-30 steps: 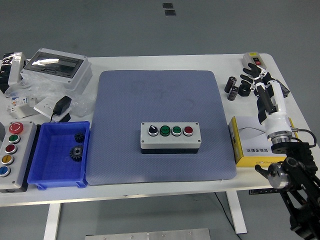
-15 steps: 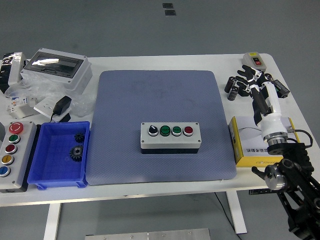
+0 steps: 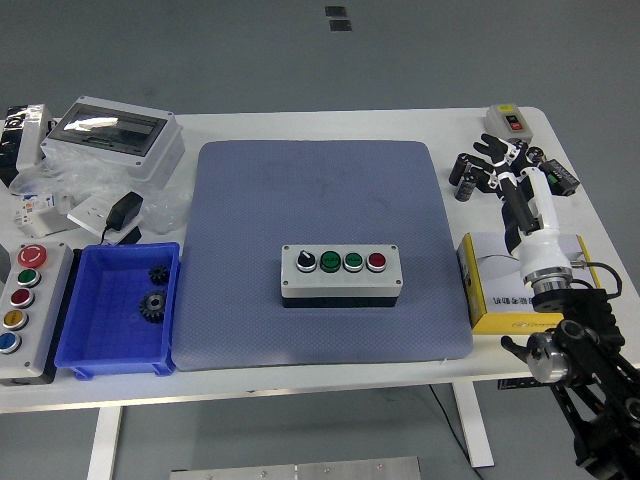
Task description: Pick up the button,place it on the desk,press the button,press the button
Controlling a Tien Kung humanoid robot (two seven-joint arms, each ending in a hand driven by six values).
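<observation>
A grey button box (image 3: 340, 273) lies flat at the middle of the blue mat (image 3: 320, 200). It carries a black selector knob, two green buttons and a red button in a row. My right hand (image 3: 503, 160) is far from it, at the table's right side, above the yellow box (image 3: 500, 290). Its fingers are spread and hold nothing. It hovers next to some small black cylinders (image 3: 464, 176). My left arm is out of view.
A small grey switch box (image 3: 507, 119) sits at the far right corner. A blue bin (image 3: 118, 340) with two gears, a larger button box (image 3: 25, 310), a grey enclosure (image 3: 112, 135) and a black adapter (image 3: 124, 211) crowd the left side.
My right hand has drifted slightly left and toward the table's near edge, away from the small switch box. The button box on the mat has not moved.
</observation>
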